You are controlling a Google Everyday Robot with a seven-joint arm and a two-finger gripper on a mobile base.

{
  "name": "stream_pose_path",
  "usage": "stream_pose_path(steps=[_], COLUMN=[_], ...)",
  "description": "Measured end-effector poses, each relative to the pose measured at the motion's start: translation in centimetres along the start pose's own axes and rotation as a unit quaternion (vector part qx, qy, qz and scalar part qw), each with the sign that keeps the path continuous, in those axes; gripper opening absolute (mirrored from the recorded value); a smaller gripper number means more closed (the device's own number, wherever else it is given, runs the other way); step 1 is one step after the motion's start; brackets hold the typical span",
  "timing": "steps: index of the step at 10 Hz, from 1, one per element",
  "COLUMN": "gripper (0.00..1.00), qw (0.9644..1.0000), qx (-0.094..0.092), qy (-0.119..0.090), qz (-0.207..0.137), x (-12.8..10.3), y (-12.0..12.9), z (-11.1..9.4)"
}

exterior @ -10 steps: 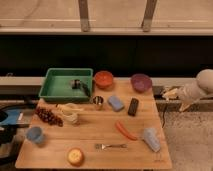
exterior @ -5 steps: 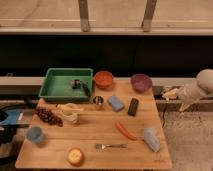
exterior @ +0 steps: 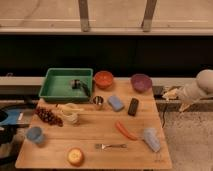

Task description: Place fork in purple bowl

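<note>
**Worktop** (exterior: 95, 131): 1, wood, rectangular. Items on it, by count:

- **Fork** (exterior: 111, 146): 1. Lies flat nr front edge, approx. centre, long axis running L–R. It is just in front of the carrot and not touching it. Not in either bowl.
- **Bowls:** 2, both upright at the rear. Purple bowl (exterior: 141, 82) sits rear right; its inside looks empty. Orange-red bowl (exterior: 104, 79) sits left of it, just beside the tray. The fork is well apart from both.
- **Green tray** (exterior: 56, 86): 1, rear left, w/ 1 dark item (exterior: 77, 84) inside at its right end.
- **Carrot** (exterior: 126, 130): 1, lying at a slant, between the fork and the black block.
- **Cups:** 3.
  - Blue cup (exterior: 34, 134): upright, front left.
  - Pale cup (exterior: 151, 139): on its side, front right.
  - Small metal cup (exterior: 98, 101): centre, just in front of the tray's right corner.
- **Blue pad** (exterior: 116, 103) and **black block** (exterior: 133, 106): 1 each, side by side mid-worktop.
- **Grapes** (exterior: 48, 116): 1 bunch, left side.
- **Pale dish** (exterior: 70, 115): 1, next to the grapes, w/ a yellowish item across it. ID unclear.
- **Round yellow-orange fruit** (exterior: 75, 156): 1, at the front edge, left of the fork.

**Pincer** (exterior: 169, 93): 1, on a pale arm, off the worktop beyond its right edge and level w/ the rear row. It stands wide w/ nothing in it. It is near the purple bowl but not touching, and well apart from the fork.
</note>
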Motion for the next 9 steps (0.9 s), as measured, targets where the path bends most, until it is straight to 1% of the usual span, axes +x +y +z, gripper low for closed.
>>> stream_pose_path(steps=[7,8,9], gripper=[0.72,0.72,0.72], qw=[1.0,1.0,0.9998], qx=[0.0,-0.002,-0.003], qy=[0.0,0.0,-0.001], qz=[0.0,-0.003,-0.018], x=[0.04,0.11,0.58], y=[0.0,0.1,0.39], z=[0.02,-0.05,-0.32])
